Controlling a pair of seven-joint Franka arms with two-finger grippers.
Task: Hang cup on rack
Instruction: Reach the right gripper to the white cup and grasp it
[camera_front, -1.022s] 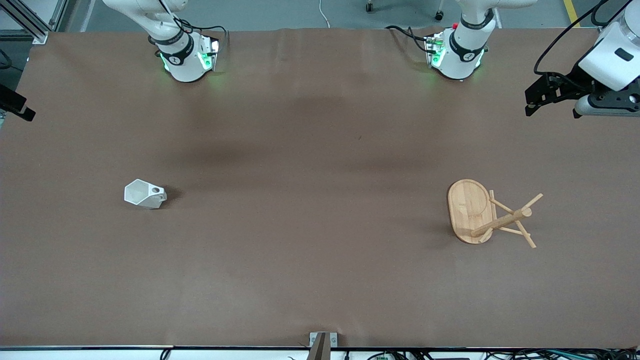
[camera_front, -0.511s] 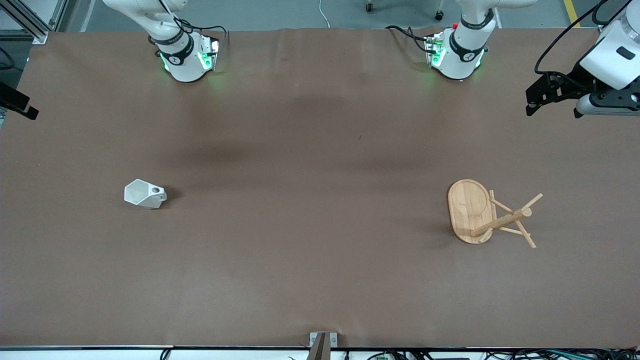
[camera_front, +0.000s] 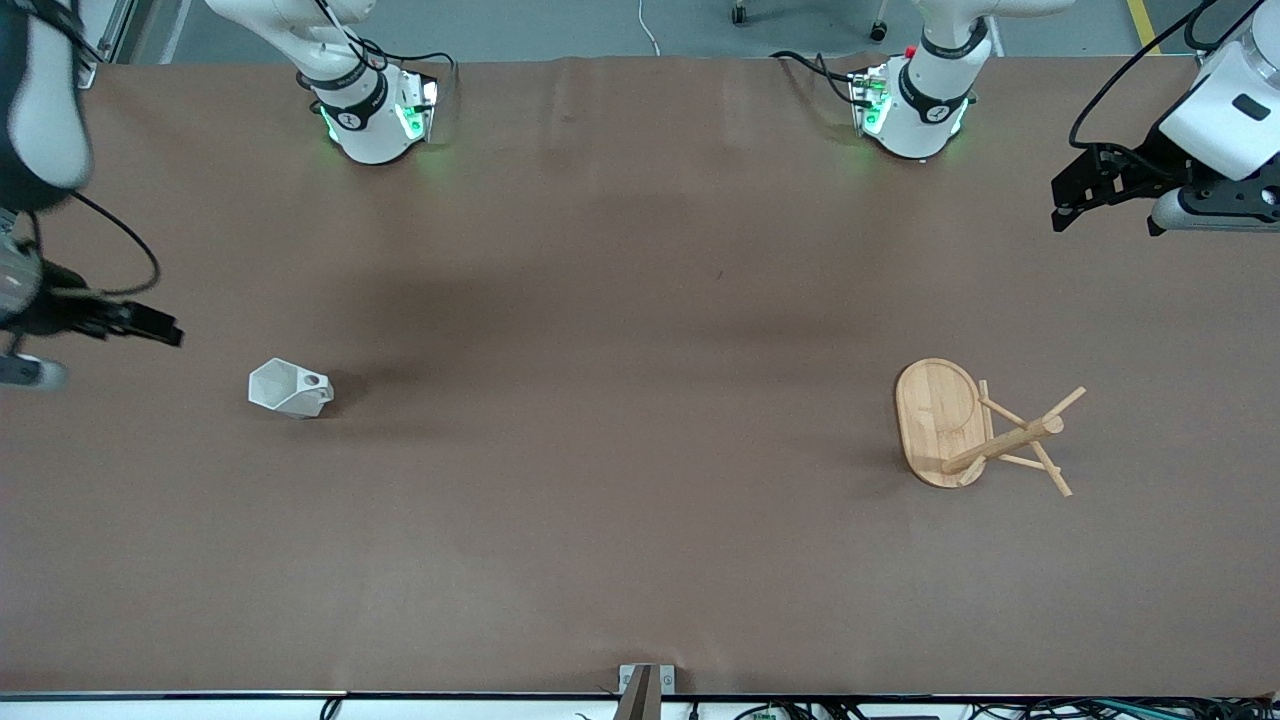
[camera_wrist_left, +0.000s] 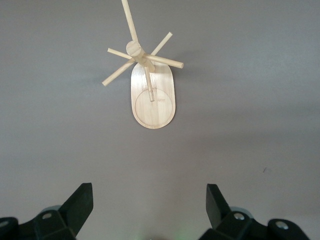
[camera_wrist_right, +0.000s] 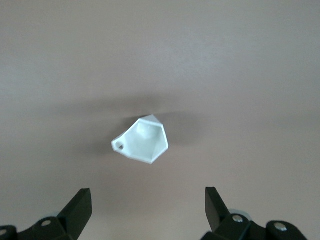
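The faceted white mug (camera_front: 289, 388) stands upright on the table, well apart from the bamboo mug tree (camera_front: 975, 428) toward the left arm's end, so the right gripper (camera_wrist_right: 147, 212), fingers apart above the mug, may slip on its slanted sides, while the left gripper (camera_wrist_left: 150, 212), also spread, waits above the table near the tree.

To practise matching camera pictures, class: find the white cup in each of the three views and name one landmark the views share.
Front view: the cup stands on the brown table, toward the right arm's end.
Left wrist view: no cup; only the rack shows.
Right wrist view: the cup is mid-picture, seen from above, its handle hole visible.
Shared landmark: the brown table, seen in all three.
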